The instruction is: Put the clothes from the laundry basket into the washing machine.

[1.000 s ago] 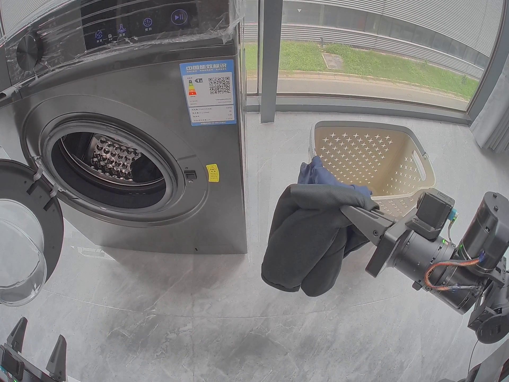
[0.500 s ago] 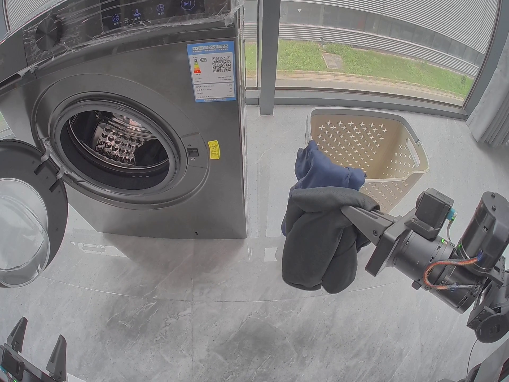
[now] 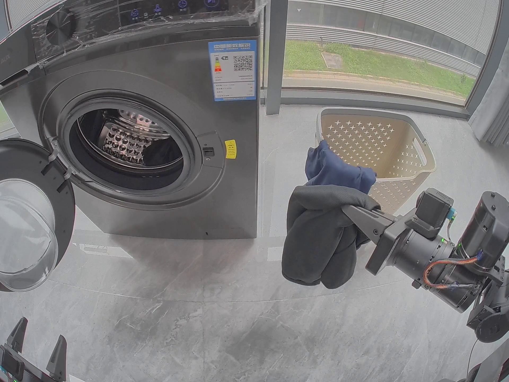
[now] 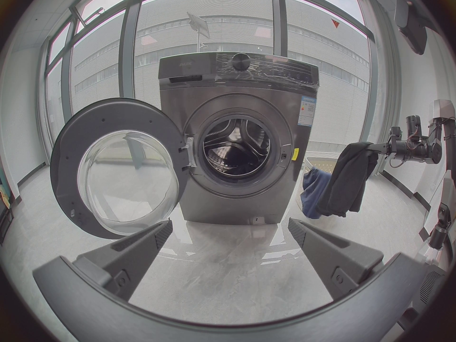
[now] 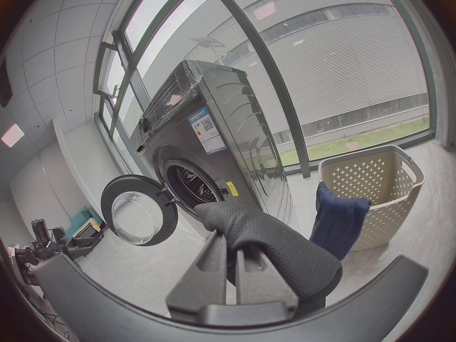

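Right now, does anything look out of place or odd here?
Two things. A blue garment hangs over the laundry basket's rim, trailing outside instead of lying inside. Clear plastic film covers the washing machine's control panel. The grey garment held by the right gripper looks normal.

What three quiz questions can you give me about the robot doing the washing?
1. True or false: the washing machine has its door shut.
2. What does the right claw hold? A) a dark grey garment B) a white towel C) nothing
3. Where does the blue garment hang?
Key: 1 false, the door stands open. 2 A. 3 over the rim of the laundry basket.
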You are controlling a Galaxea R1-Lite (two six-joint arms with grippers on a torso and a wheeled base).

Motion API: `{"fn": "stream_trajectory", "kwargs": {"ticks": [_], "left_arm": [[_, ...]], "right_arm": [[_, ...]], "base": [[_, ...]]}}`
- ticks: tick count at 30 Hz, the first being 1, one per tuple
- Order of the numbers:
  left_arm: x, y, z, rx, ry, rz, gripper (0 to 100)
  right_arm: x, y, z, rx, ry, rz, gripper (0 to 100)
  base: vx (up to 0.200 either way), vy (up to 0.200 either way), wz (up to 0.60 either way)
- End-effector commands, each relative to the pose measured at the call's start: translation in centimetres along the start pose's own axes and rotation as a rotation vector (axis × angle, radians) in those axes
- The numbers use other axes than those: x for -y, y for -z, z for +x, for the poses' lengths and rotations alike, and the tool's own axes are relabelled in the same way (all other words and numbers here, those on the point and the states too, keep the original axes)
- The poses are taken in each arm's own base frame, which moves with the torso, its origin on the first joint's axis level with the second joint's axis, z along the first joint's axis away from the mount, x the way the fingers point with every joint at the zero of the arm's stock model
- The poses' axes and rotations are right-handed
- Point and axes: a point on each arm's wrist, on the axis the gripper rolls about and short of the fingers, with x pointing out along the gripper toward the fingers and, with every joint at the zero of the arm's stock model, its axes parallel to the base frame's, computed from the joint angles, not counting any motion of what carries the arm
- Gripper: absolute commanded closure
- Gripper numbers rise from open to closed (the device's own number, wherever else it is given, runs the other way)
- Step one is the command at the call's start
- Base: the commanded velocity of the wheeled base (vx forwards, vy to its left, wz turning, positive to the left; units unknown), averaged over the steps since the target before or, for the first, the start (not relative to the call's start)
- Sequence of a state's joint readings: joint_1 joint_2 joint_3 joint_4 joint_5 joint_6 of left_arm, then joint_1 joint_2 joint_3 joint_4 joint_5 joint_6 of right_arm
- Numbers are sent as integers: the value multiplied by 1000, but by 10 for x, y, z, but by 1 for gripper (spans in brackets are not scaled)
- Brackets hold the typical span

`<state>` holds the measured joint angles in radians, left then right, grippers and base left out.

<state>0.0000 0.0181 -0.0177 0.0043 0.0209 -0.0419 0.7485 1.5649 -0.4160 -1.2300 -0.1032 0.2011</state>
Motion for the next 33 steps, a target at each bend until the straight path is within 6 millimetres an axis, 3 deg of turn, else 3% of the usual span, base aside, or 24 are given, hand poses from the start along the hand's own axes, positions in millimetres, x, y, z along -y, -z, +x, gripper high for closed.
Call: {"fn": "stream_trajectory", "kwargs": {"ticks": [1, 8, 13, 23, 28, 33], "left_arm": [[0, 4, 0, 2, -1, -1, 0], [0, 4, 0, 2, 1, -1, 0], [0, 4, 0, 2, 1, -1, 0], [0, 4, 0, 2, 1, -1, 0], [0, 4, 0, 2, 1, -1, 0], [0, 4, 0, 2, 1, -1, 0]], "right_arm": [[0, 0, 0, 0, -1, 0, 100], [0, 0, 0, 2, 1, -2, 100], [0, 0, 0, 2, 1, -2, 100], [1, -1, 0, 2, 2, -2, 100], [1, 0, 0, -1, 3, 0, 100], [1, 0, 0, -1, 3, 1, 100]], "base": [[0, 200, 0], [0, 200, 0], [0, 0, 0], [-200, 0, 0], [0, 0, 0], [0, 200, 0]]}}
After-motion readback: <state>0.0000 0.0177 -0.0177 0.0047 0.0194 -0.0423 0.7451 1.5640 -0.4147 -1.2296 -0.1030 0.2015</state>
